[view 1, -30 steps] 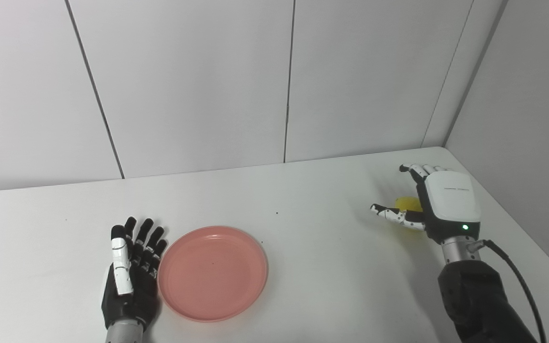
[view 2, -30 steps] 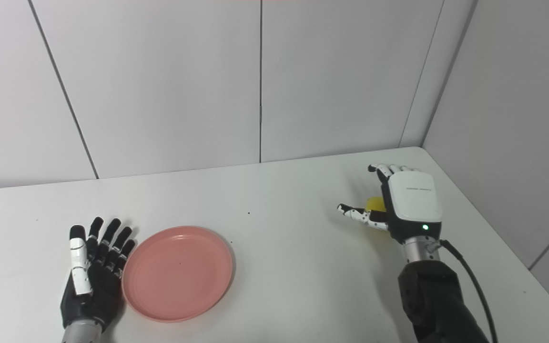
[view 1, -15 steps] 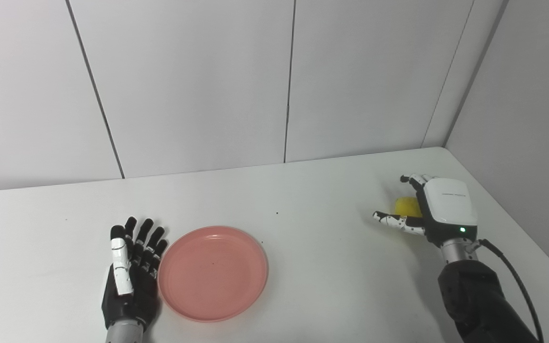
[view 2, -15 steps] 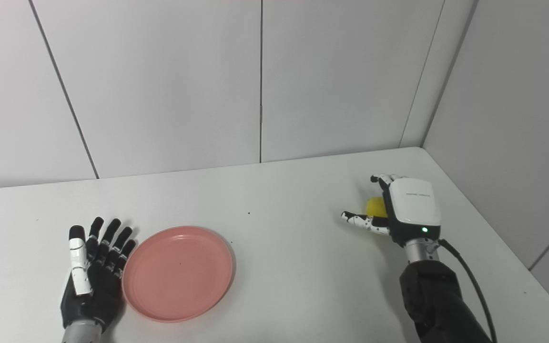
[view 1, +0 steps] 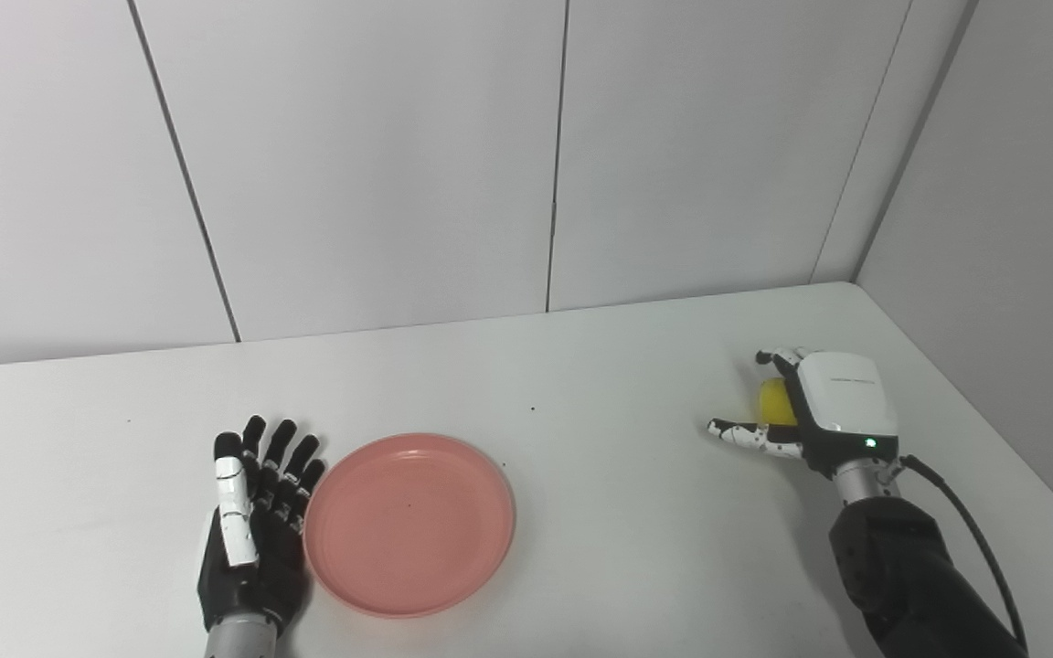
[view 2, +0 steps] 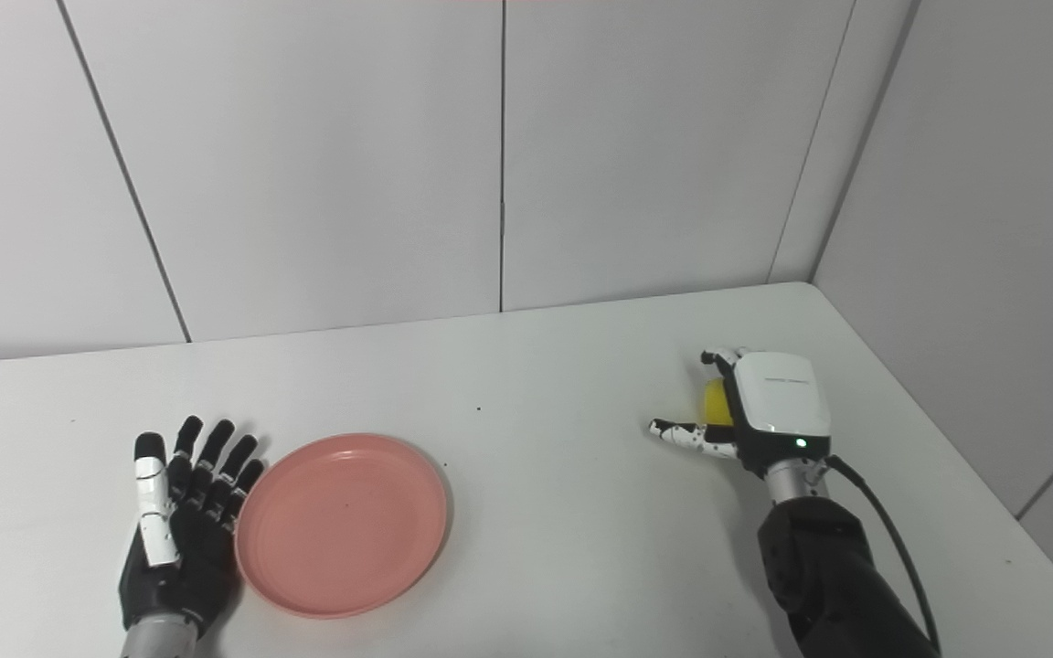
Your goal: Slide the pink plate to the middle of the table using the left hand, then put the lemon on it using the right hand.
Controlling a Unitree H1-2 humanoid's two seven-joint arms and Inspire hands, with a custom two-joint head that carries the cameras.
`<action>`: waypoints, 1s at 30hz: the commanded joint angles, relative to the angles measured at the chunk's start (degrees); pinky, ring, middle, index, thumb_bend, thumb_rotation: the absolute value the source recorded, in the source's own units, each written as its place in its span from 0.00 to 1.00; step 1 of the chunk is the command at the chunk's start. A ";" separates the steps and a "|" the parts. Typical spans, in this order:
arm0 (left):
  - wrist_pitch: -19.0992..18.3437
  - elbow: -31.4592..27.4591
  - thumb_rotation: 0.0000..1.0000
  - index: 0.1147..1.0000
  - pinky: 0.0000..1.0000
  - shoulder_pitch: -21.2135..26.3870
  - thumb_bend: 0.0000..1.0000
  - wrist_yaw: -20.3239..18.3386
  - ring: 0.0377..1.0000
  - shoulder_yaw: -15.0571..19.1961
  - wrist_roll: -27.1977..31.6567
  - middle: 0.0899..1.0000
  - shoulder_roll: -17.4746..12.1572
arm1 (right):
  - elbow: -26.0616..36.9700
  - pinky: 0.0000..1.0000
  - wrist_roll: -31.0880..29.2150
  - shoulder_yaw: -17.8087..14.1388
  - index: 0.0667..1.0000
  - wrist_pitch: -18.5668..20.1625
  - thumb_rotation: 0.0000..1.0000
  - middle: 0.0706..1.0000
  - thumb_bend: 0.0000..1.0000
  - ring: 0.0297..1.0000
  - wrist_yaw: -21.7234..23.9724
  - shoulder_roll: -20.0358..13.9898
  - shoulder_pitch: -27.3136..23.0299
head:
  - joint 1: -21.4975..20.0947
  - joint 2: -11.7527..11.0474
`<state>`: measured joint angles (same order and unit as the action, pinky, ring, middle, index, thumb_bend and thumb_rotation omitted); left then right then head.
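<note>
White desk [view 1: 581, 384]: round pink plastic plate [view 1: 409, 524] just beside left hand's [view 1: 252, 530] spread fingers, short of middle; right hand's [view 1: 810, 416] fingers curl around small yellow lemon [view 1: 773, 400], unlifted.

I see bright, even, diffuse light from overhead. Both views are sharp, without glare or motion blur. Soft, faint shadows lie on the white table [view 1: 636, 512] beside each hand; edge distortion is slight.

A pink plate [view 2: 341, 525] is seen flat on the white worktop [view 2: 545, 384], left of centre. The left hand [view 2: 181, 530] lies beside its left rim, fingers spread. The lemon [view 2: 717, 402] is partly enclosed by the right hand [view 2: 760, 416], thumb extended leftward.
</note>
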<state>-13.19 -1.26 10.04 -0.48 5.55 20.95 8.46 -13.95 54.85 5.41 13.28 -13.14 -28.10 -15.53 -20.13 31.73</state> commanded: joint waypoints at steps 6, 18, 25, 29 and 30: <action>-1.46 -0.99 0.86 1.00 0.95 -0.43 0.71 0.55 0.91 -0.21 -0.15 0.95 0.28 | 0.64 0.60 -1.39 0.11 0.68 0.03 0.77 0.73 0.78 0.73 -0.29 -1.80 -1.96 | 0.19 0.17; -1.84 -1.04 0.85 1.00 0.94 -0.18 0.72 0.64 0.91 -0.19 -0.42 0.95 0.14 | -1.21 0.44 -2.74 0.40 0.65 1.27 0.66 0.64 0.74 0.55 0.42 -1.72 -1.77 | 0.43 0.27; -2.03 -1.47 0.85 1.00 0.93 -0.17 0.72 0.82 0.90 -0.39 -0.84 0.94 0.15 | -8.53 0.27 -10.61 -1.92 0.44 -2.94 0.35 0.36 0.63 0.31 -2.95 -0.28 -2.90 | 0.72 0.57; -2.33 -1.69 0.85 1.00 0.94 -0.14 0.72 0.81 0.91 -0.29 -0.57 0.95 0.18 | -10.65 0.22 -13.88 -1.36 0.36 -2.40 0.34 0.30 0.54 0.26 -1.16 -0.67 -2.85 | 0.87 0.67; -2.40 -1.72 0.85 1.00 0.93 -0.11 0.71 0.82 0.91 -0.28 -0.59 0.95 0.15 | -11.31 0.22 -14.26 -1.14 0.35 -2.46 0.33 0.29 0.54 0.25 -1.28 -0.73 -2.90 | 0.87 0.78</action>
<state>-14.89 -2.33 9.86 -0.24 5.35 20.71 8.49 -23.04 41.46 4.14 10.14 -16.40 -27.92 -19.04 -19.34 32.43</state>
